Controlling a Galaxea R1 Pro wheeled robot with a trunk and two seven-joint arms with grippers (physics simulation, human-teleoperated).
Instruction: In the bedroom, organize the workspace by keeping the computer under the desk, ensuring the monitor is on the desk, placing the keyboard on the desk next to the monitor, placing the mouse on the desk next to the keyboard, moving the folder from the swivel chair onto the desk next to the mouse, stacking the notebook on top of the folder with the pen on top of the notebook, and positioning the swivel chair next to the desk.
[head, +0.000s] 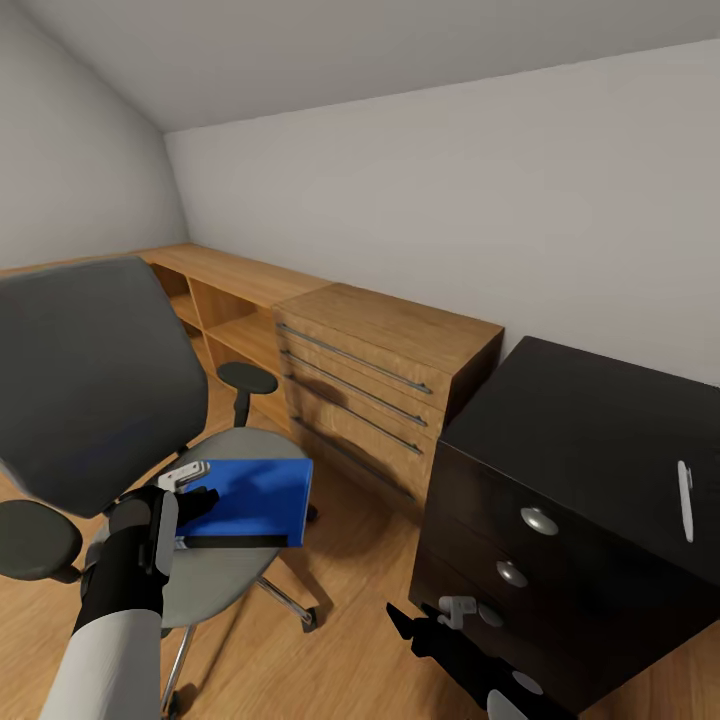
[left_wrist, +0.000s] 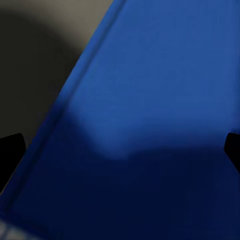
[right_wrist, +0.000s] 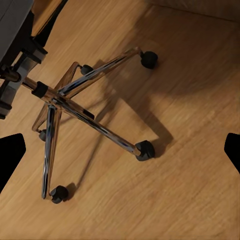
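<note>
Fingers of the left gripper (head: 190, 500) sit at the near edge of the blue folder (head: 255, 497), which lies flat on the seat of the swivel chair (head: 90, 385); from the left wrist view the folder (left_wrist: 150, 125) spreads between two dark fingertips (left_wrist: 10, 152) set far apart at either side, so they stand wide with nothing clamped. Fingers of the right gripper (head: 425, 620) hang low in front of the desk (head: 590, 430), and in the right wrist view the tips (right_wrist: 11, 155) sit far apart at the edges, so they too stand wide with nothing between them. That view looks down on the chair's chrome star base (right_wrist: 75, 110) and black casters on the wooden floor (right_wrist: 190, 190). The black desk, with round silver knobs on its drawers, carries a thin pale pen (head: 685, 500) near its right side. Beside the desk stands a light wooden cabinet (head: 390, 385) with long bar handles, against the white wall (head: 450, 200).
</note>
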